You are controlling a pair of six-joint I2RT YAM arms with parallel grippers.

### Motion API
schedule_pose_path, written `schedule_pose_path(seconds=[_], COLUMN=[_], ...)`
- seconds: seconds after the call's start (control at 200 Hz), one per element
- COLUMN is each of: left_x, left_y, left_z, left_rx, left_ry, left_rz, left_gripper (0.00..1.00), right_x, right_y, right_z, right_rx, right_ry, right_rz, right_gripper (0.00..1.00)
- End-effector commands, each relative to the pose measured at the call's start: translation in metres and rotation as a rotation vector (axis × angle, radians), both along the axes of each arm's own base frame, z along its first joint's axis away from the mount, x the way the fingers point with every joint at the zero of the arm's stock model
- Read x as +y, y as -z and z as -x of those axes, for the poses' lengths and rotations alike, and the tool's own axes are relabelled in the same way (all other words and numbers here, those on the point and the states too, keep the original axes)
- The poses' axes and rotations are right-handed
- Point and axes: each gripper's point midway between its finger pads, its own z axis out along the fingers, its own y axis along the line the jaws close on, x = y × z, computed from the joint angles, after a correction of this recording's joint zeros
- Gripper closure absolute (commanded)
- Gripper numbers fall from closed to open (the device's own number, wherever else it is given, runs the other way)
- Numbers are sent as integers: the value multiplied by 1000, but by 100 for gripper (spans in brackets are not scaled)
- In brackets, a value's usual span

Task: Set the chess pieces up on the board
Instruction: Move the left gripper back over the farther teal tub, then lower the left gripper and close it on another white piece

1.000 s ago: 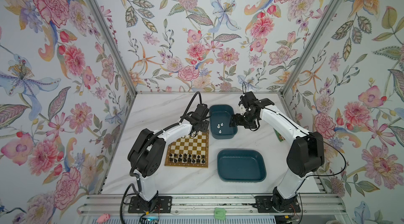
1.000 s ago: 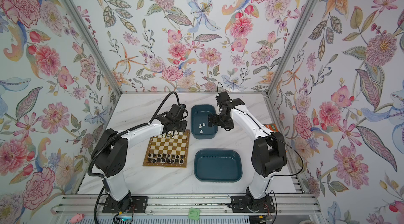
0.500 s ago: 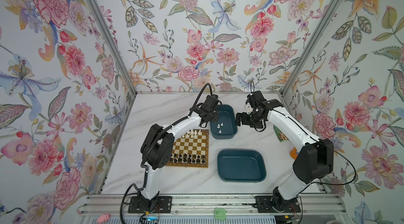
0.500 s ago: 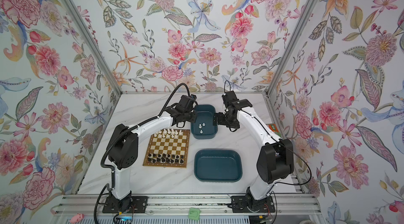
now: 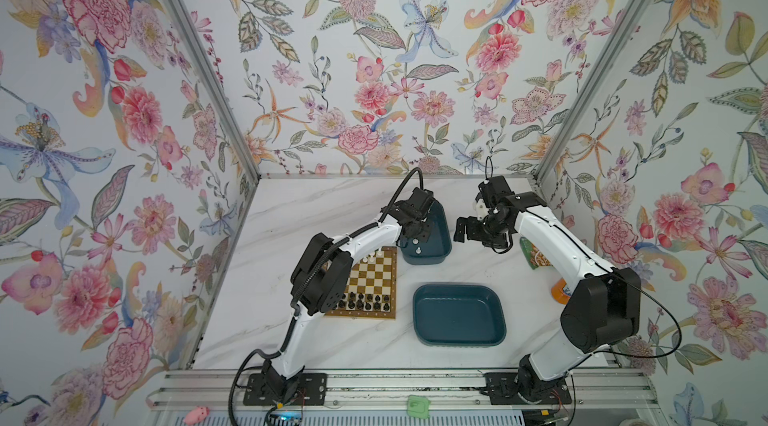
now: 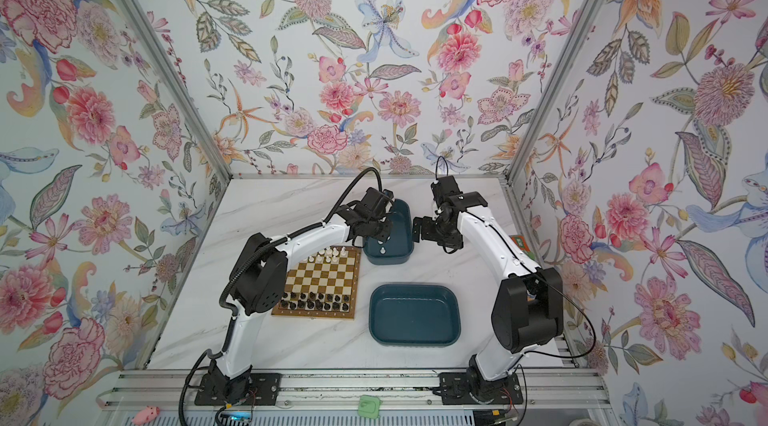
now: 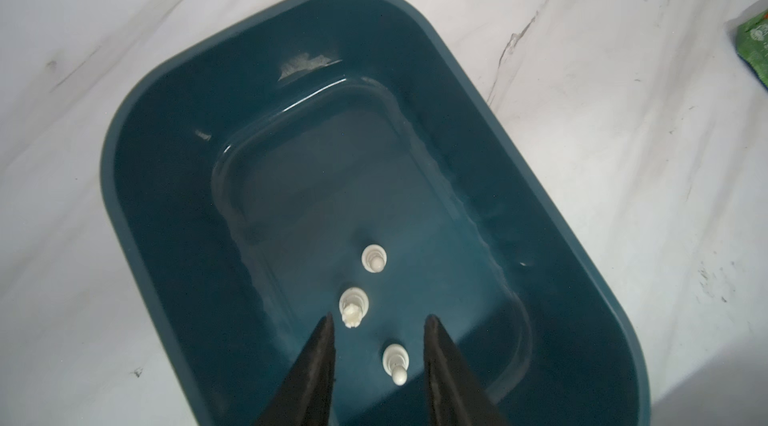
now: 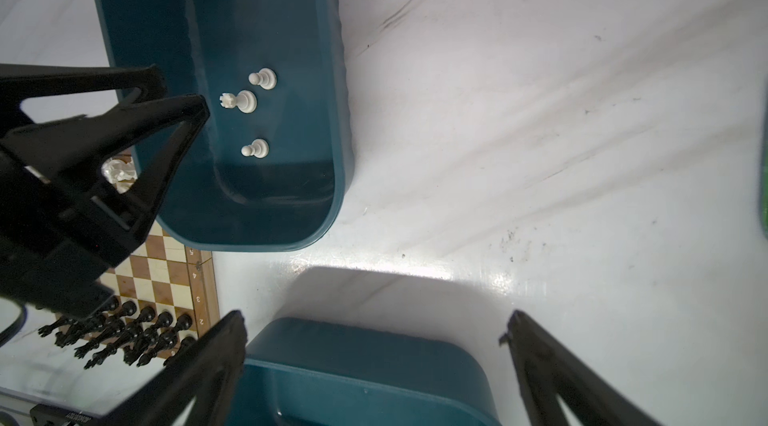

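The board point(image 5: 374, 278) point(image 6: 324, 274) lies left of centre, with black chess pieces point(image 5: 365, 301) point(image 8: 137, 332) in two rows along its near side and several white ones point(image 6: 328, 254) on its far edge. Three more white pieces stand in the far teal tub point(image 5: 440, 253): a rook point(image 7: 353, 307) point(image 8: 241, 101) and two pawns point(image 7: 374, 257) point(image 7: 397, 361). My left gripper point(image 7: 379, 317) point(image 5: 415, 232) hovers over that tub, partly open and holding nothing, with the nearer pawn below its gap. My right gripper point(image 8: 376, 313) point(image 5: 467, 230) hangs wide open and empty above the table, just right of the tub.
A second teal tub point(image 5: 457, 315) point(image 8: 365, 361) sits empty in front of the far one, right of the board. A green packet point(image 5: 536, 255) point(image 7: 754, 45) and an orange object point(image 5: 559, 291) lie by the right wall, partly behind the right arm.
My left gripper has swung right from the board's far edge to above the far tub. My right gripper has pulled back from over that tub to its right side.
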Motion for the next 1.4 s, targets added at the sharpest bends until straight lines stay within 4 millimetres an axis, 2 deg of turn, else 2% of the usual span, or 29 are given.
schedule_pose_path(seconds=[0.0, 0.255, 0.42, 0.631, 1.066, 1.391], left_x=[-1, 0, 0, 9, 21, 18], left_y=[14, 33, 38, 45, 48, 51], left_z=[3, 5, 3, -2, -13, -15], left_rx=[53, 92, 99, 107, 103, 109], left_ry=[7, 13, 10, -2, -24, -15], left_rz=[-17, -59, -71, -91, -97, -80], left_gripper=[62, 64, 66, 66, 66, 67], right_x=[-3, -9, -10, -10, -9, -10], right_y=[0, 5, 6, 8, 9, 11], right_z=[5, 4, 2, -1, -5, -6], right_rx=[12, 24, 28, 32, 37, 42], right_ry=[-14, -4, 0, -2, 3, 8], right_rz=[-4, -9, -12, -11, -14, -11], right_gripper=[1, 1, 1, 1, 1, 1])
